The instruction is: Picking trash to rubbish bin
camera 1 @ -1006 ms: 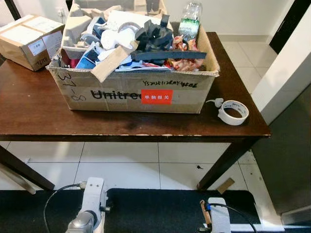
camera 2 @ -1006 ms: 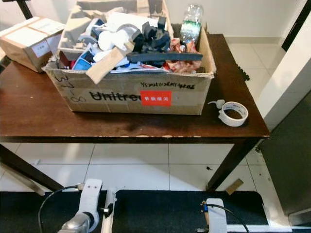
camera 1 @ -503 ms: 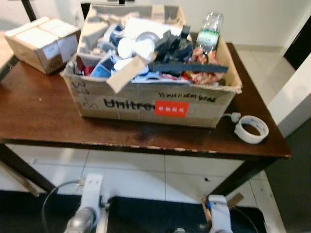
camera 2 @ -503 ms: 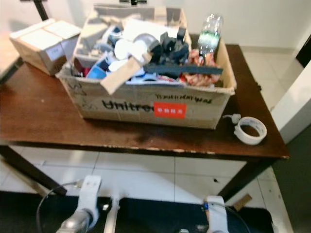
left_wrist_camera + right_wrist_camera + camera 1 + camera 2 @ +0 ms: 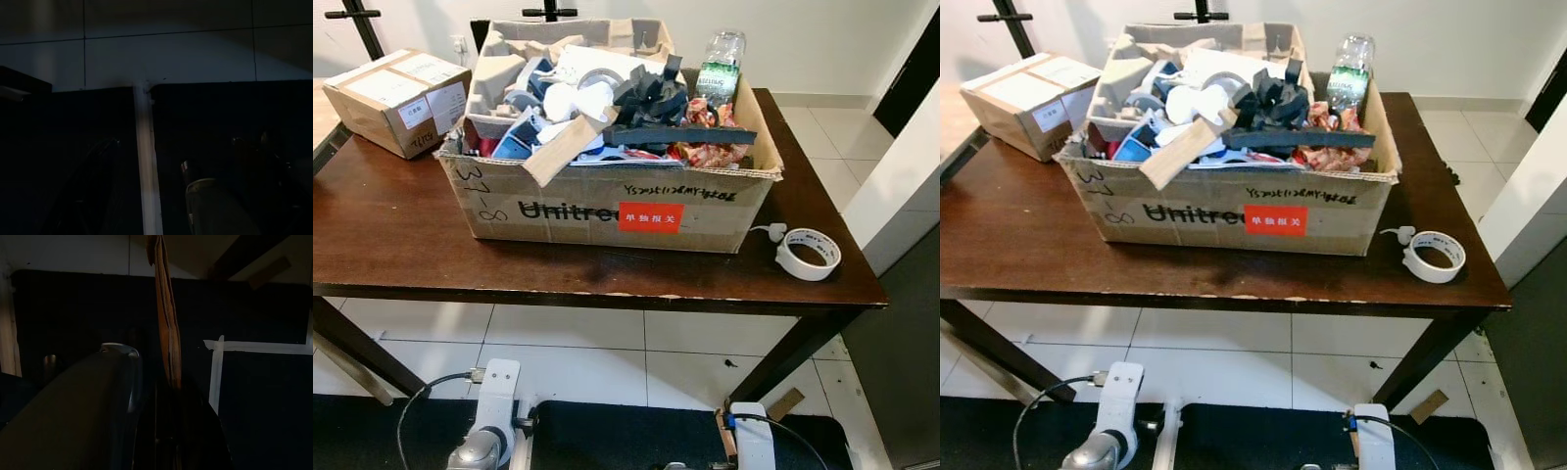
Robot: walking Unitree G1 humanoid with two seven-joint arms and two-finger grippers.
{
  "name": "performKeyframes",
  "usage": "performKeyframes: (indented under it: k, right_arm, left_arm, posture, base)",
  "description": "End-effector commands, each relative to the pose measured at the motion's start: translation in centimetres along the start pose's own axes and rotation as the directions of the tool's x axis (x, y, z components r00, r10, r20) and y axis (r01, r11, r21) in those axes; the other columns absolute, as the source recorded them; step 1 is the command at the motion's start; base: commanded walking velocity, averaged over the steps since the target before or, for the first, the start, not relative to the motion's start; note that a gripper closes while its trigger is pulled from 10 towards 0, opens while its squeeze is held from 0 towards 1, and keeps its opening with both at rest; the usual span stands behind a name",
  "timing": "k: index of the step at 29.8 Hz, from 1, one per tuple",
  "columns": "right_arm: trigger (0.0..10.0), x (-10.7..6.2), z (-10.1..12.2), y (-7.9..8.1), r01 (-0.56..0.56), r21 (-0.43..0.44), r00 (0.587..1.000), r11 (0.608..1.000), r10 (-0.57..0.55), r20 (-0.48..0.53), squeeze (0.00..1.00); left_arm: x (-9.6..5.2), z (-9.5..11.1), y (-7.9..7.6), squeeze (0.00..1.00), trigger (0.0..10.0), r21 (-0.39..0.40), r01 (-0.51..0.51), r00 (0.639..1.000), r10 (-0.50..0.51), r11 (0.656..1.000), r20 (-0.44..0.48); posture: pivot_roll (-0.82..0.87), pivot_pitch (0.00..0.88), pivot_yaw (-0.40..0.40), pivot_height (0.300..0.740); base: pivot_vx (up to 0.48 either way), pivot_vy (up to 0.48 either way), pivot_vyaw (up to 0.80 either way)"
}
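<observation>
Head views: Unitree cardboard box [image 5: 607,201] heaped with trash [image 5: 607,108], centre of a dark wooden table [image 5: 391,245]; plastic bottle [image 5: 718,64] upright at the box's 1 o'clock corner; masking-tape roll [image 5: 808,254] at 4 o'clock, just beside the box; small sealed carton [image 5: 396,86] at 10 o'clock. Judged: scraps light and soft, bottle slippery, best pinched at an edge or neck. Both arms hang low. Left wrist view: dark, tiled floor and mat; left gripper's opening cannot be told. Right wrist view: right gripper [image 5: 168,382] pinching a thin brown cardboard strip [image 5: 165,308], also glimpsed in the left eye view.
</observation>
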State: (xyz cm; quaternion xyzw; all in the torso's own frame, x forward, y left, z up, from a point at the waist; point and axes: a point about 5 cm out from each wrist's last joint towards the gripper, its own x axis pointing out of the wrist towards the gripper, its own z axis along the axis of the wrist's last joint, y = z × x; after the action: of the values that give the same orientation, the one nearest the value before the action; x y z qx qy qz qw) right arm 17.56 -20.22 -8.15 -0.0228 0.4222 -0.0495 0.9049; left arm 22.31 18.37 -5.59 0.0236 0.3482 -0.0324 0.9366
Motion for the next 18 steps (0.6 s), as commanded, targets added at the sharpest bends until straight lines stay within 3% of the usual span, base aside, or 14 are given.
performKeyframes:
  k: [1,15,18]
  right_arm:
    - [10.0,-0.21,-0.91,0.09,-0.001,0.001,1.000,1.000,0.001,-0.031,0.00]
    - [10.0,-0.21,-0.96,-0.03,0.003,0.006,0.999,1.000,-0.003,-0.037,0.00]
    - [10.0,-0.19,-0.82,-0.18,0.004,0.010,1.000,1.000,-0.004,-0.031,0.00]
  left_arm:
    - [-0.22,-0.77,0.21,0.00,10.0,0.006,-0.005,0.999,0.005,1.000,-0.033]
    - [-0.17,-0.88,0.03,0.00,10.0,-0.011,-0.001,0.999,0.001,1.000,-0.047]
    - [-0.16,-0.83,-0.06,0.00,10.0,0.021,0.017,0.999,-0.016,1.000,-0.048]
  posture:
    - [0.05,0.171,0.030,0.740]
    - [0.05,0.173,0.030,0.740]
    - [0.05,0.171,0.027,0.740]
  base:
    - [0.000,0.000,0.00]
    - [0.000,0.000,0.00]
    - [0.000,0.000,0.00]
